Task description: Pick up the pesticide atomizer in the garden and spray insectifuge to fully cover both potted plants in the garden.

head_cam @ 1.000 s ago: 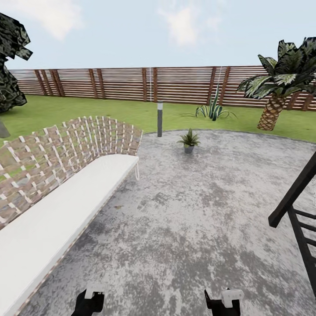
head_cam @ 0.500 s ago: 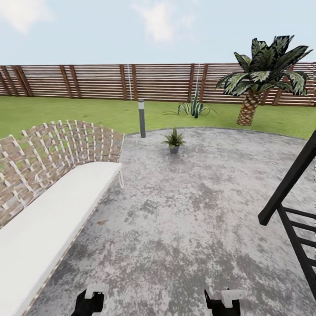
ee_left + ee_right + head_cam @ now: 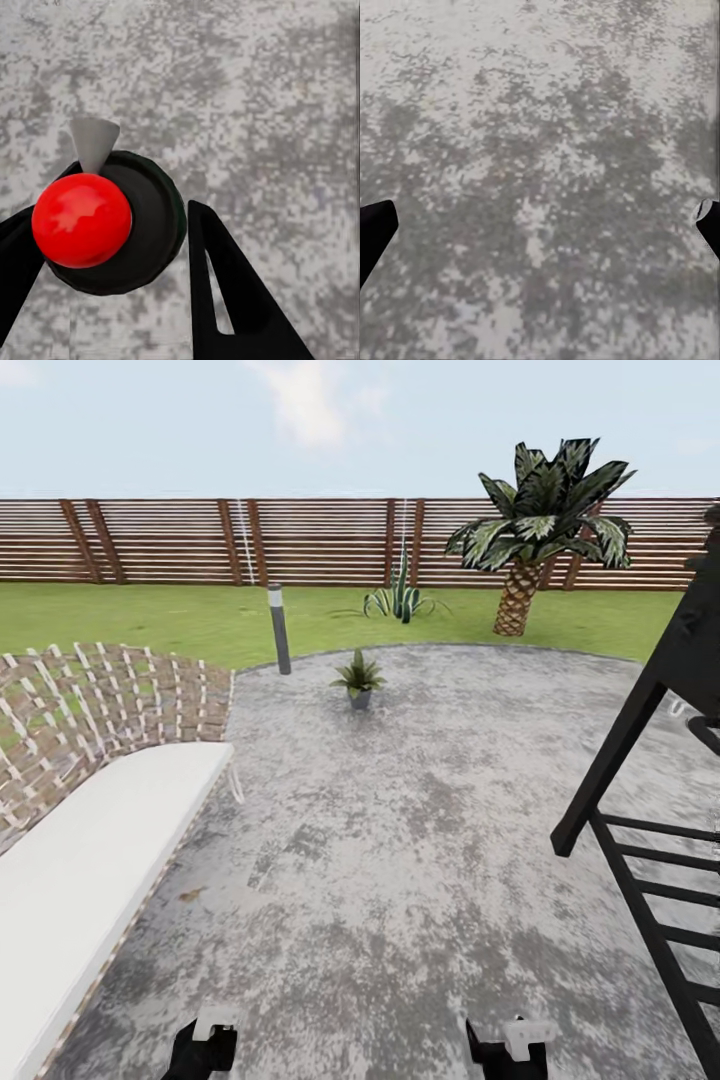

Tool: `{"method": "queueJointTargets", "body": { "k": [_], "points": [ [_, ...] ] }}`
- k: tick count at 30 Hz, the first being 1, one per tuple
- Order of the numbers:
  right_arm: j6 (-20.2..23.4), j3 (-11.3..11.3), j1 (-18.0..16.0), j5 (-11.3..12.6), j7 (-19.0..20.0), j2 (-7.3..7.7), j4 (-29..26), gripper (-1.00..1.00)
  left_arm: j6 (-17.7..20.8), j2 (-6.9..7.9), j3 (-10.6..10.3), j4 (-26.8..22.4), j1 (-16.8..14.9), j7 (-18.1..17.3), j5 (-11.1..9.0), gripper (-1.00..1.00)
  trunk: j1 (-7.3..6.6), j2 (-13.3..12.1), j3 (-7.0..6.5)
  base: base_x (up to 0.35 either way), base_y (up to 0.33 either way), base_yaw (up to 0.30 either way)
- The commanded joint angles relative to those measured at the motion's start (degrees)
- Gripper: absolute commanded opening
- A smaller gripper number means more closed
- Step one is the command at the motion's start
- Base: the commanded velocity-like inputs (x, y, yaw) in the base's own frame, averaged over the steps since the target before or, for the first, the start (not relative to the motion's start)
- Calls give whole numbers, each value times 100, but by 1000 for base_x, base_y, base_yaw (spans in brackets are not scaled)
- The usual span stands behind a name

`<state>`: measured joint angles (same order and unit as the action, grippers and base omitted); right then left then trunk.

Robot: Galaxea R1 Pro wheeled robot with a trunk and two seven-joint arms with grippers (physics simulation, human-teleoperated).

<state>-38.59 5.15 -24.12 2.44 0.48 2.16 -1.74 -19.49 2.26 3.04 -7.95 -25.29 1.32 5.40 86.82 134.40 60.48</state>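
The pesticide atomizer (image 3: 146, 225), seen end-on in the left wrist view, has a dark round body, a red knob and a pale grey nozzle. My left gripper (image 3: 109, 217) is shut on it, one black finger on each side. In the head view the left gripper (image 3: 205, 1048) and right gripper (image 3: 510, 1048) sit low at the bottom edge over the paving. The right gripper (image 3: 540, 217) is open, with bare paving between its fingers. One potted plant (image 3: 358, 680), a small green rosette in a grey pot, stands far ahead on the round grey paving (image 3: 420, 840) of the garden.
A wicker bench (image 3: 90, 760) with a white seat runs along the left. A black ladder-like frame (image 3: 650, 800) rises at the right. A grey bollard light (image 3: 279, 630), a striped agave (image 3: 400, 600), a palm (image 3: 535, 535) and the slatted fence (image 3: 200, 540) lie beyond.
The whole head view has swung right: bench, bollard, potted plant and palm all sit further left in the picture, and the black frame looms larger. Both grippers keep their places.
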Motion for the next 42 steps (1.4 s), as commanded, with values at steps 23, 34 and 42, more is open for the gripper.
{"method": "queueJointTargets", "body": {
  "k": [23,34,42],
  "points": [
    [-17,39,-5,27,5,3,6,100,-20,-6,30,4,-2,17,65,-100,2,2,80,317,122,-171],
    [-17,39,-5,28,5,4,15,100,-20,-3,30,4,-2,17,61,-100,2,2,80,331,92,0],
    [-17,39,-5,28,5,-3,16,100,-20,-5,30,4,-2,17,62,-100,2,2,80,337,6,0]
  ]
}}
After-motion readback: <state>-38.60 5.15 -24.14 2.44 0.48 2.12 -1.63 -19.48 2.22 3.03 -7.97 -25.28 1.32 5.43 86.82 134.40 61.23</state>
